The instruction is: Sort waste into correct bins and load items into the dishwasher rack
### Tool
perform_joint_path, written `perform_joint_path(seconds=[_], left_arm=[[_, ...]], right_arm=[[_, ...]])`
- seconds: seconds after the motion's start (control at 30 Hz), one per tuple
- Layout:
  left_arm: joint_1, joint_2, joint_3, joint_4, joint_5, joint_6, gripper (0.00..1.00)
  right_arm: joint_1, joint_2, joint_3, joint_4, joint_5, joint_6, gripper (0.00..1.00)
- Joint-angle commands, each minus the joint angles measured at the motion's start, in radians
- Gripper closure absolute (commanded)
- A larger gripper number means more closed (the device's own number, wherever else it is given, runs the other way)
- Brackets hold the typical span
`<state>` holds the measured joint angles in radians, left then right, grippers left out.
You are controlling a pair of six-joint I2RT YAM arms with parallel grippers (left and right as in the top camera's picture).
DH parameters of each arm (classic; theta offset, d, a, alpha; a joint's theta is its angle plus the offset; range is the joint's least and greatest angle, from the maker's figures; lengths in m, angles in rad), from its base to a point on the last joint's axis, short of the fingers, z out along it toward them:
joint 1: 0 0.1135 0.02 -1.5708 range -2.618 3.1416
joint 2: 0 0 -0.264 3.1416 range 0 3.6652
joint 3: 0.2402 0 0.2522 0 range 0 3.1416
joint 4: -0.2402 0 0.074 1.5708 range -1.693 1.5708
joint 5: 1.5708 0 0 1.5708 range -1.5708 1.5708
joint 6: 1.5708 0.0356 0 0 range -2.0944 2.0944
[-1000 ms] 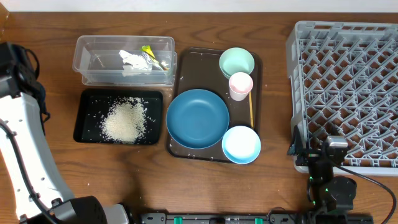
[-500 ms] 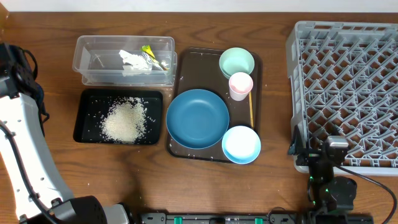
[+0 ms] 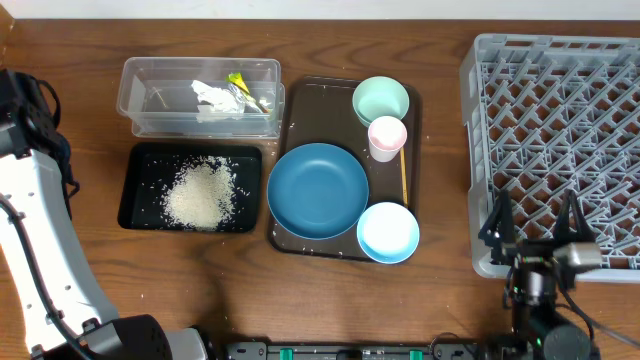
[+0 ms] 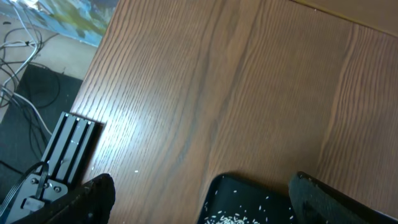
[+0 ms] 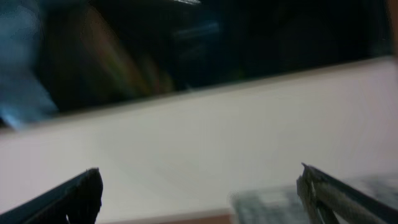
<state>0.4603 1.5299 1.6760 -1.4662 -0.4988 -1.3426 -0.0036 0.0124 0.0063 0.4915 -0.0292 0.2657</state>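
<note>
The waste looks sorted. The white rice point(image 3: 200, 192) lies in a heap in the black tray point(image 3: 140, 205) at 9 o'clock. The crumpled paper point(image 3: 210, 95) and a yellow-green wrapper point(image 3: 238, 82) lie in the clear tub point(image 3: 135, 100) at 10 o'clock.

The dishes are not loaded yet. The blue plate point(image 3: 318, 190), mint bowl point(image 3: 381, 100), pink cup point(image 3: 387, 137), light blue bowl point(image 3: 388, 232) and chopstick point(image 3: 404, 175) all sit on the brown tray point(image 3: 310, 105) in the middle. The grey rack point(image 3: 550, 130) at 3 o'clock has nothing in it. I think about half the job is left.

The right gripper point(image 3: 533, 222) hangs at 5 o'clock over the rack's near edge. Its fingers are spread wide and hold nothing. The left gripper point(image 4: 202, 180) is spread wide and empty too, above the table left of the black tray.

The right wrist picture is all blurry. From above I cannot pick out the left gripper. Tiny white specks on the brown tray may be rice, but they are too small to tell.
</note>
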Motion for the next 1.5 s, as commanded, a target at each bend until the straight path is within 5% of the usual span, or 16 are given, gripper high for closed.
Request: perform_joint_path(seconds=[0.0, 0.2, 0.43, 0.67, 0.93, 1.23, 1.47], left_arm=[[0.004, -0.008, 0.002, -0.006, -0.006, -0.016, 0.09], [0.004, -0.008, 0.002, -0.006, -0.006, -0.016, 0.09], [0.004, -0.008, 0.002, -0.006, -0.006, -0.016, 0.09], [0.004, -0.008, 0.002, -0.006, -0.006, -0.016, 0.09], [0.004, -0.008, 0.002, -0.006, -0.006, -0.016, 0.09], [0.004, -0.008, 0.001, -0.006, -0.006, -0.016, 0.08], [0.004, -0.008, 0.002, -0.003, -0.006, -0.016, 0.09]], right_arm=[[-0.009, 0.012, -0.001, 0.138, -0.074, 0.19, 0.01], [-0.009, 0.139, 0.051, 0.432, -0.083, 0.174, 0.01], [-0.009, 0.487, 0.441, 0.275, -0.399, 0.015, 0.01], [0.025, 0.989, 1.018, -0.23, -0.739, -0.159, 0.01], [0.207, 1.474, 1.64, -1.12, -0.709, -0.492, 0.01], [0.335, 1.705, 1.699, -1.192, -0.786, -0.42, 0.01], [0.379, 1.839, 1.699, -1.12, -0.443, -0.134, 0.01]])
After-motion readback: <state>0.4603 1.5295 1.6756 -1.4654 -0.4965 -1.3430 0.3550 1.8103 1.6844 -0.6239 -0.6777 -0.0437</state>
